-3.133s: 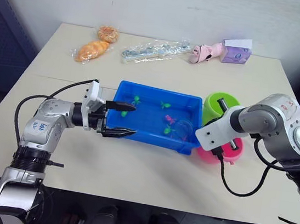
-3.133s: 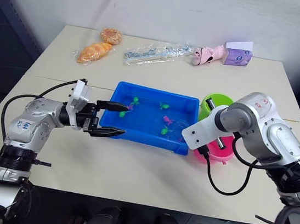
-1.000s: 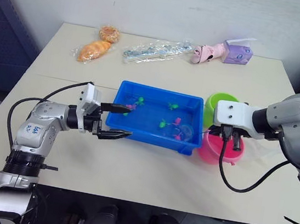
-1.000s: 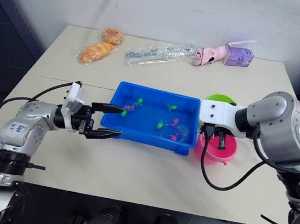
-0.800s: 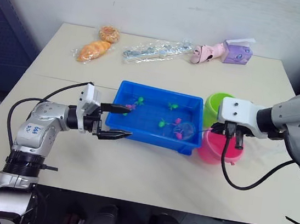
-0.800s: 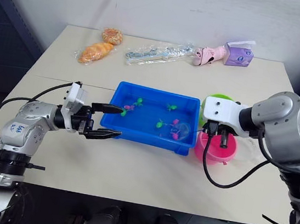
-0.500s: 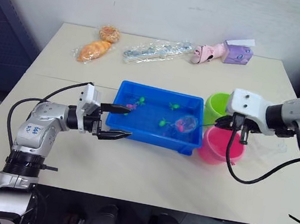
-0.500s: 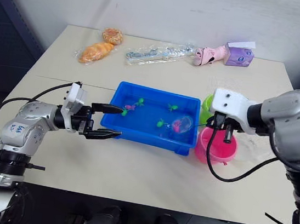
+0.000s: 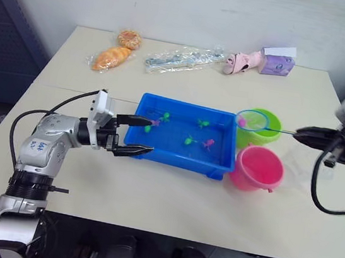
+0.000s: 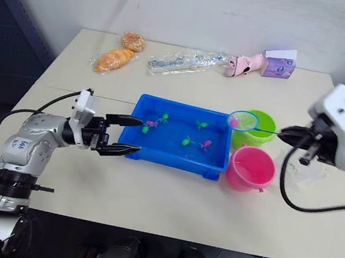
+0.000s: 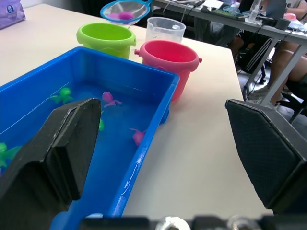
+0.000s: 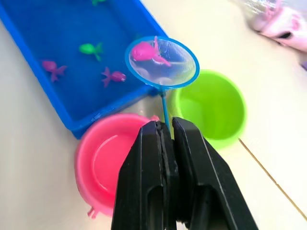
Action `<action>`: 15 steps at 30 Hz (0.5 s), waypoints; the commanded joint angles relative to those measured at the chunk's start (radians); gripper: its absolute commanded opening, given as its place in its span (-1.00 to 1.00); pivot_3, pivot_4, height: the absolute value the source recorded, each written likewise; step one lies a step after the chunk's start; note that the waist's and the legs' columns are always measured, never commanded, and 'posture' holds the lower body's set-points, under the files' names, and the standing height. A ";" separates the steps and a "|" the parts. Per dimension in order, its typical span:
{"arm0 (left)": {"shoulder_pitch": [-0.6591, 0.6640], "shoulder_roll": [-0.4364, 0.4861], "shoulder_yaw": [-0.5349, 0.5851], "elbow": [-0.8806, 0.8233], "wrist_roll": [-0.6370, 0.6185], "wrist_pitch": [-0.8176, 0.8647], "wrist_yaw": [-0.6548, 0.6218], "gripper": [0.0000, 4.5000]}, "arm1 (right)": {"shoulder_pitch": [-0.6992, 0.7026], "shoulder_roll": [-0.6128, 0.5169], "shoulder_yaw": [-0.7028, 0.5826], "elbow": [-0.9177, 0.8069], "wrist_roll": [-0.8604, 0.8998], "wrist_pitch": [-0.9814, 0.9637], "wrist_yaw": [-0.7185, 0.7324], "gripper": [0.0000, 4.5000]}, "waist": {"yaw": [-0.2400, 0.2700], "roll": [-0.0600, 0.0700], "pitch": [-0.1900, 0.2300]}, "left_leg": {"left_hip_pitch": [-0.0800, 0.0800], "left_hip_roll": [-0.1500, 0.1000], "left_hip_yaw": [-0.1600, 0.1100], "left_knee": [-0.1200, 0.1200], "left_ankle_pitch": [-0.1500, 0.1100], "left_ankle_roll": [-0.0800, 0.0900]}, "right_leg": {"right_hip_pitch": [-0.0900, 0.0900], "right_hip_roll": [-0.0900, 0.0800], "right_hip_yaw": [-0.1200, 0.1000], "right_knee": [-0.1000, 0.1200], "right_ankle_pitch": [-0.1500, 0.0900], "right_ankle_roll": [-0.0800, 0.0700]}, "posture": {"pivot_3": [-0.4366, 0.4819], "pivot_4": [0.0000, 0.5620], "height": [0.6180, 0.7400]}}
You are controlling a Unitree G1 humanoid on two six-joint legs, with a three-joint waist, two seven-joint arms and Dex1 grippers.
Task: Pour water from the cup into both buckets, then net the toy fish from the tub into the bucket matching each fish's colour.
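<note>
Beige surface (image 9: 170,195). Right gripper (image 12: 165,132), fingers clamped on net (image 9: 252,120) handle; pink fish (image 12: 144,51) apparently netted, near green bucket (image 9: 262,133). Swing nearer over pink bucket (image 9: 257,169), then tip. Left gripper (image 9: 135,135) fingers apart beside tub (image 9: 174,162).

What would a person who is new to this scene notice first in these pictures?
First, the net, lifted in the shut right pincer, with a pink fish lying in it, between the blue tub and the green bucket. Next, the pink bucket beside the tub, where more small fish float.
</note>
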 commanded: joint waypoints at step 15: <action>-0.125 -0.044 -0.039 0.113 0.011 -0.033 -0.077 0.98 | 0.560 0.307 -0.367 -0.241 -0.043 -0.523 -0.172 -1.00 | -0.002 0.000 0.000 | 0.002 0.000 0.001 0.000 0.001 0.000 | 0.001 0.001 0.001 0.000 0.001 0.002 | -0.05 -0.47 1.00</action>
